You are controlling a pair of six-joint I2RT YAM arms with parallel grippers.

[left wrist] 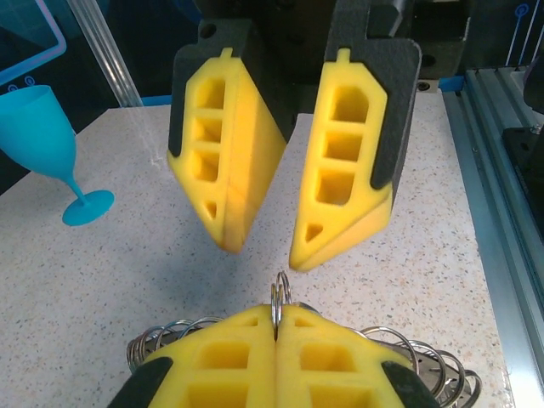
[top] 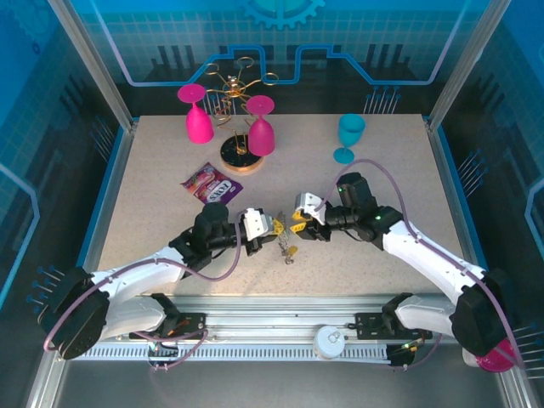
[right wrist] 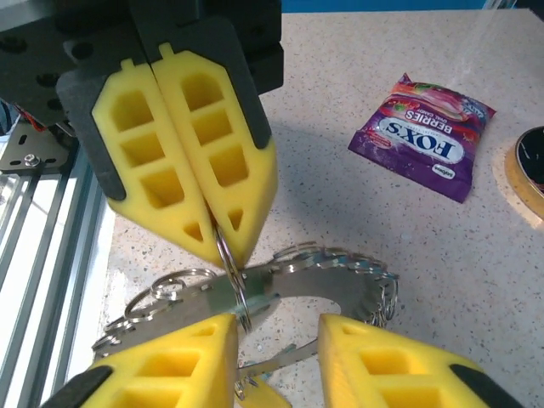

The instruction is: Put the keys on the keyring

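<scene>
The keyring (right wrist: pixel 357 285), a flat silver ring fringed with thin wire loops, hangs in the air between my two grippers (top: pixel 286 242). My left gripper (left wrist: pixel 277 316) is shut on one upright wire loop (left wrist: pixel 280 293) of the keyring; from the right wrist view it (right wrist: pixel 223 246) pinches that loop from above. My right gripper (right wrist: pixel 279 361) is open just in front of the loop, its fingers (left wrist: pixel 348 170) apart and holding nothing. A thin grey key blade (right wrist: pixel 316 359) with a yellow bit (right wrist: pixel 269 398) hangs under that gap. Small keys (top: pixel 291 252) hang by the ring.
A purple snack packet (top: pixel 208 184) lies behind the left arm. The gold stand base (top: pixel 241 157) with two pink glasses (top: pixel 261 127) is at the back. A teal glass (top: pixel 348 136) stands back right. The table's metal rail (left wrist: pixel 501 212) runs close by.
</scene>
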